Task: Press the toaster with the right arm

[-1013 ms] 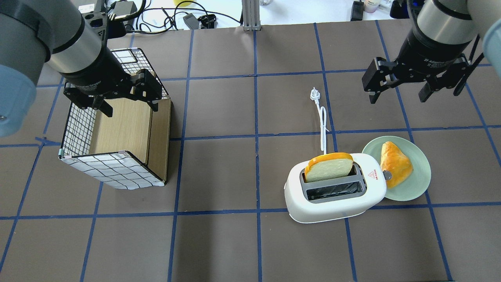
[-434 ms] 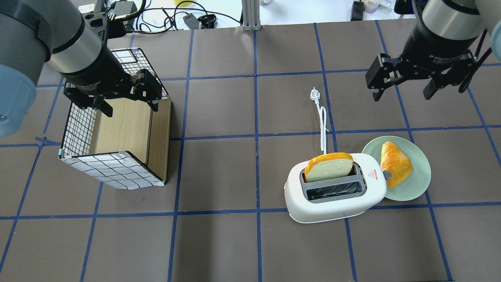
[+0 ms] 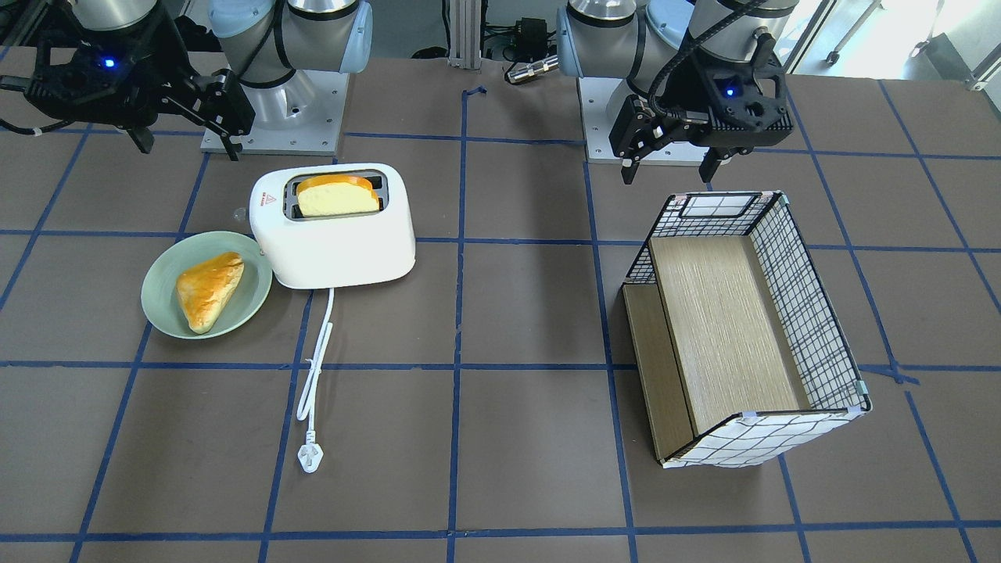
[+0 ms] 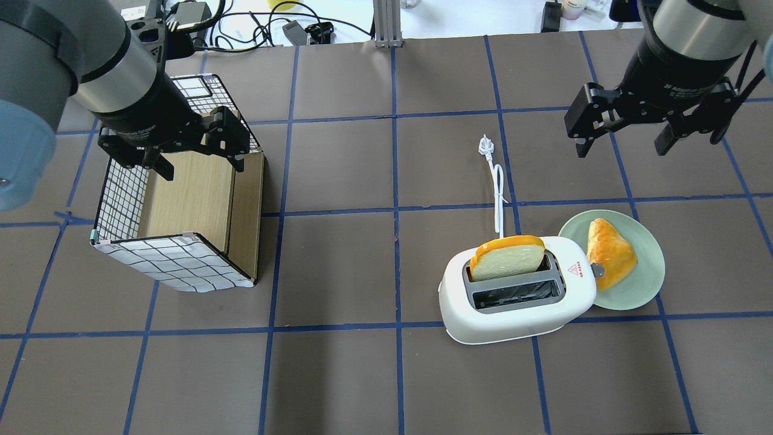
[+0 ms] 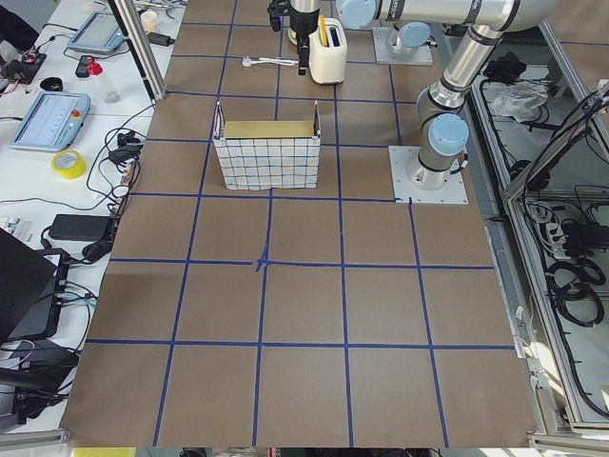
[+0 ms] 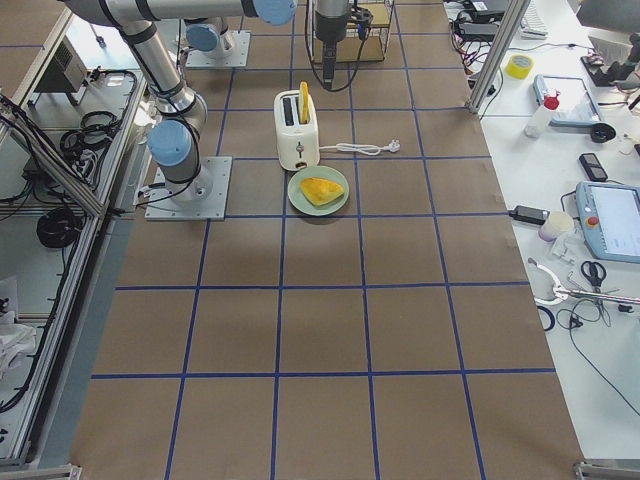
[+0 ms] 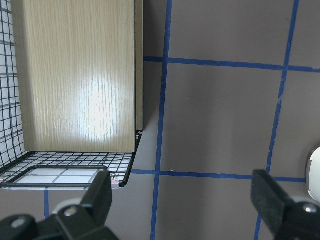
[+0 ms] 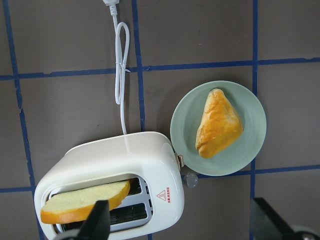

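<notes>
A: What's the right gripper (image 4: 621, 148) doing?

B: Its two fingers are spread wide and there's nothing between them. It hangs in the air over the table (image 4: 338, 374), on the far side of the plate (image 4: 647, 284) in the overhead view, well apart from the toaster (image 4: 513, 320).

A: And the toaster itself?

B: It stands upright on the table in the right half of the overhead view, slots facing up. A slice of bread (image 4: 507, 260) sticks up out of the slot farther from the robot. The red triangle sticker (image 4: 577, 269) is on top near the end that faces the plate, and a small knob (image 4: 596, 272) sits on that end.

A: Does it touch the plate?

B: It's just beside the rim. I can't tell whether they touch. A golden pastry (image 4: 611, 251) lies on the plate.

A: The cord?

B: The white cord (image 4: 498, 193) runs from the toaster's far side away from the robot and ends in a plug (image 4: 484, 145) lying loose on the table.

A: The other arm?

B: The left gripper (image 4: 202, 169) is also spread wide and empty. It hovers above the checked box (image 4: 181, 269) with the wooden inside, on the left of the overhead view, well apart from the toaster.
</notes>
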Available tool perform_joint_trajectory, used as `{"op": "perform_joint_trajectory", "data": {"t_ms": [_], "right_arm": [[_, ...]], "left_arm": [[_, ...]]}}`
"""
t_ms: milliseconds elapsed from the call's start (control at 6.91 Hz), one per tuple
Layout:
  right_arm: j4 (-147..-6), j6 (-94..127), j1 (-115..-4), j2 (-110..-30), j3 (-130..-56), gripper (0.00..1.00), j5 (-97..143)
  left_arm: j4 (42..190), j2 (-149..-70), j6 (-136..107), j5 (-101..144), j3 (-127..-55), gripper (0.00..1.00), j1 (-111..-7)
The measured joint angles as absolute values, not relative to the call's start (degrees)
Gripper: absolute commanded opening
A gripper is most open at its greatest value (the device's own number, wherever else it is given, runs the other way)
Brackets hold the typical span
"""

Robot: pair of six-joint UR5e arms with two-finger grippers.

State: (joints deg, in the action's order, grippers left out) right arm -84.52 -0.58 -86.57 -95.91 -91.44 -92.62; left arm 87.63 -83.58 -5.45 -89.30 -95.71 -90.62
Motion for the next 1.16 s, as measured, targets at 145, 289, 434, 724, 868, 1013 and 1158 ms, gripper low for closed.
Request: {"op": "perform_joint_trajectory", "data": {"t_ms": [145, 289, 434, 724, 868, 1013, 1158], "right_arm": [[-84.4, -0.1, -86.5, -95.9, -91.5, 1.00, -92.6], [-84.4, 0.7, -86.5, -95.8, -91.6, 1.00, -92.6], [-84.6, 0.8, -86.4, -95.7, -91.7, 1.00, -92.5], [-84.8, 0.2, -86.3, -95.5, -91.8, 0.52, -92.3], [-84.7, -2.5, -85.6, -95.4, -91.9, 0.16, -92.3], [-83.8, -7.2, -83.6, -95.3, -92.1, 0.00, -92.2], [-82.2, -11.3, -80.2, -95.3, -92.4, 0.00, -91.0]], "left_arm": [[87.6, -83.6, -5.4, -89.3, -95.7, 1.00, -90.6], [87.6, -83.6, -5.4, -89.3, -95.7, 1.00, -90.6], [87.6, -83.6, -5.4, -89.3, -95.7, 1.00, -90.6], [87.6, -83.6, -5.4, -89.3, -95.7, 1.00, -90.6], [87.6, -83.6, -5.4, -89.3, -95.7, 1.00, -90.6], [87.6, -83.6, -5.4, -89.3, -95.7, 1.00, -90.6], [87.6, -83.6, -5.4, -89.3, -95.7, 1.00, -90.6]]}}
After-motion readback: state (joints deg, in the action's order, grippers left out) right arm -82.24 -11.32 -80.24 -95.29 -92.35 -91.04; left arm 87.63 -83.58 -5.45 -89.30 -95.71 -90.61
